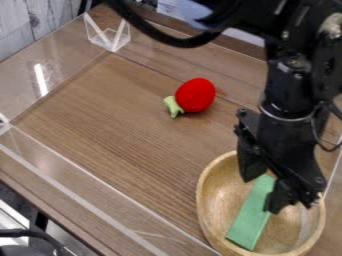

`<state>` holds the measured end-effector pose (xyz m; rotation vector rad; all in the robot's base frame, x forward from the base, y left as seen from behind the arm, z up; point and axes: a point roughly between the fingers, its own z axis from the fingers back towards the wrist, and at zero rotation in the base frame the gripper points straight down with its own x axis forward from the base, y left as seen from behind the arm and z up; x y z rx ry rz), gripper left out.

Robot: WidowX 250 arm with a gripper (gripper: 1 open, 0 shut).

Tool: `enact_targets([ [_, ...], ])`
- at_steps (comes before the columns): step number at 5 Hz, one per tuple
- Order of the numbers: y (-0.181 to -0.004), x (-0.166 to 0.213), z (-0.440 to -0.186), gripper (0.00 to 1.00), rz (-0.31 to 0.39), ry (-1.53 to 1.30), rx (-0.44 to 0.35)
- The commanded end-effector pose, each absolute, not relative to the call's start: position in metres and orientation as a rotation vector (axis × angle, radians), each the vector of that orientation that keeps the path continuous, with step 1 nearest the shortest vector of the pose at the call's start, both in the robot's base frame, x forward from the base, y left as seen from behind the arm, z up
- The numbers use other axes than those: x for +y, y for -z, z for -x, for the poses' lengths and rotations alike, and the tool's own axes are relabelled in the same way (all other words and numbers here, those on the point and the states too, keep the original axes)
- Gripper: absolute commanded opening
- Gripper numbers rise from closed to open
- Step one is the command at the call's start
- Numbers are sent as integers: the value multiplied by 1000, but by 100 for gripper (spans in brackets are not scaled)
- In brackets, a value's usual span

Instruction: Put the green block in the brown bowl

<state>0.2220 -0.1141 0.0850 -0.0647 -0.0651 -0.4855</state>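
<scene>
We find the green block (257, 216) inside the brown bowl (210, 196), leaning from the bowl's floor near its front rim up toward the gripper (278, 184). Its upper end sits between the black fingers, though we cannot tell whether they are grasping it or have let it go, since the arm hides the contact.

The bowl rests at the front right corner of the worktop, close to the front edge. The block's lower end looks to be touching the wood inside, so we judge the carrying part of the job as good as done: the block is within the rim, not hanging over it.

What is left, in our view, is a clean lift away, so that the block settles flat and does not tip out over the rim.

Farther out, the red strawberry toy (194, 95) with its green leaves lies near the middle of the worktop, well apart from the bowl and untouched.
</scene>
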Motion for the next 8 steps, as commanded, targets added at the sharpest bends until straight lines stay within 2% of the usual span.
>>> enact_targets([
  [1,-86,-108,-220,0,70,532,-80],
  [3,-93,-113,-204,0,28,513,-80],
  [5,-96,-100,-203,0,23,517,-88],
  [6,-103,-100,-206,100,23,531,-87],
  [7,-111,-100,-208,100,23,547,-87],
  [8,-131,-94,-211,100,20,539,-108],
])
